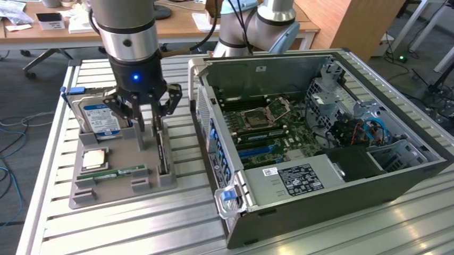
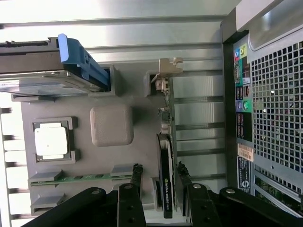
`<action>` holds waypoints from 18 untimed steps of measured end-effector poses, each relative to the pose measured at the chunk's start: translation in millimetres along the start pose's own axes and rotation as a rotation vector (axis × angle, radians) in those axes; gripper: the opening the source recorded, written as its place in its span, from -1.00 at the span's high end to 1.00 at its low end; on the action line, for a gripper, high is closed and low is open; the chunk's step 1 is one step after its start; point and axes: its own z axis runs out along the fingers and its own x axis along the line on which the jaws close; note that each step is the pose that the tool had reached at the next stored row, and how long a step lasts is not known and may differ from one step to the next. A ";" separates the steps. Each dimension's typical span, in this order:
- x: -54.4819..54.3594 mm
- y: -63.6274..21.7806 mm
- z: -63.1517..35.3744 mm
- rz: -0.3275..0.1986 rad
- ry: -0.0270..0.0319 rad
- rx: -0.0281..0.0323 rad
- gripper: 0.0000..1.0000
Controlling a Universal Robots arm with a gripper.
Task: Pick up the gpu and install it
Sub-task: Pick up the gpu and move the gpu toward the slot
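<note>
Tool (image 2: 159,176) spread, fingers (image 2: 137,177) straddling the gpu (image 2: 165,189), card standing on edge in the gray tray (image 1: 120,153), pc case (image 1: 341,207) just to the exterior view's right

on the slatted table (image 1: 142,228), a parts tray (image 1: 120,154) lies to the exterior view's left of the computer case (image 1: 319,202), holding a hard drive (image 1: 99,118) upright at its far end, a cpu (image 1: 94,159) and memory stick (image 1: 117,173) nearer, and the gpu (image 1: 162,154) on edge along the case side, between the gripper (image 1: 149,123) fingers.
</note>
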 end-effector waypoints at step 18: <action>-9.7 -4.0 2.0 0.000 0.0010 0.0006 0.17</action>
